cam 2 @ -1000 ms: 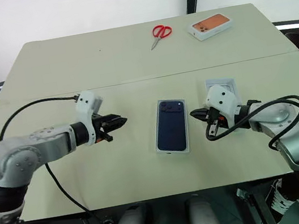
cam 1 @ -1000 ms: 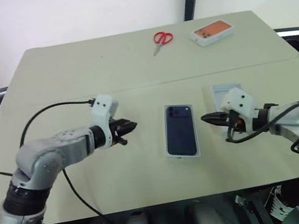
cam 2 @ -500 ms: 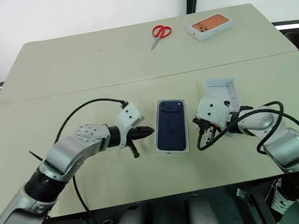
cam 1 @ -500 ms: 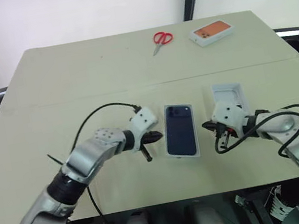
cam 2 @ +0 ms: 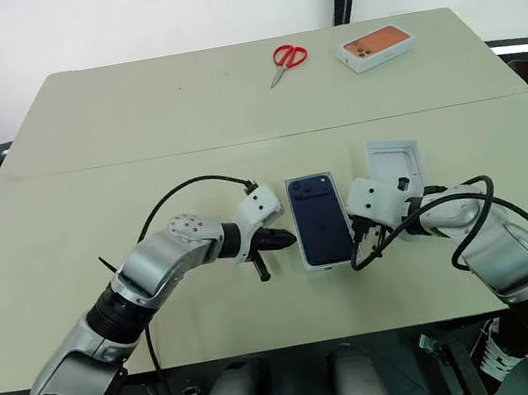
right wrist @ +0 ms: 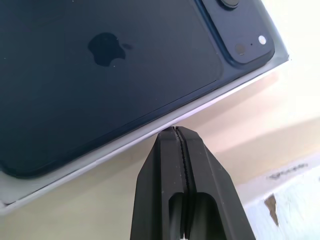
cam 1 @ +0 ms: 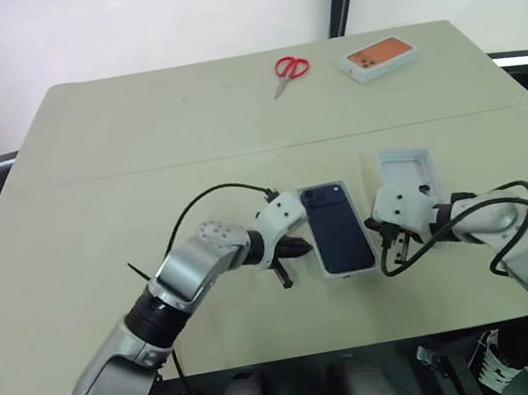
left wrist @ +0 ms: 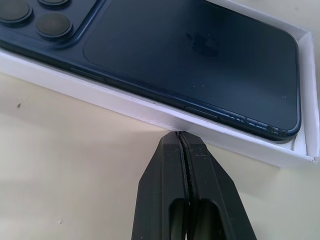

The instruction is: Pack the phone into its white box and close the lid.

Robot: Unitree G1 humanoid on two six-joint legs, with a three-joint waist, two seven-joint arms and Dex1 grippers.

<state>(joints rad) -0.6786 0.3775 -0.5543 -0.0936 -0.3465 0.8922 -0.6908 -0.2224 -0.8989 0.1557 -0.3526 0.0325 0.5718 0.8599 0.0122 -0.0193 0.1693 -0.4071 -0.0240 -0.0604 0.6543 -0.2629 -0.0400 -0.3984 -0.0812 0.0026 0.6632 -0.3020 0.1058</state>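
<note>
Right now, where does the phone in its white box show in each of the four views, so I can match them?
Left eye view: the phone lies in the white box, between both end effectors.
Right eye view: lower centre.
Left wrist view: upper half, above the shut left end effector.
Right wrist view: upper left, above the shut right end effector.
Shared landmark: the phone's camera cluster.

phone (left wrist: 200, 65): glossy dark glass-like back. white box (left wrist: 150, 112): matt cardboard wall. table (cam 1: 180, 120): matt, smooth beige top. left gripper (left wrist: 181, 136): matt black plastic fingers.
</note>
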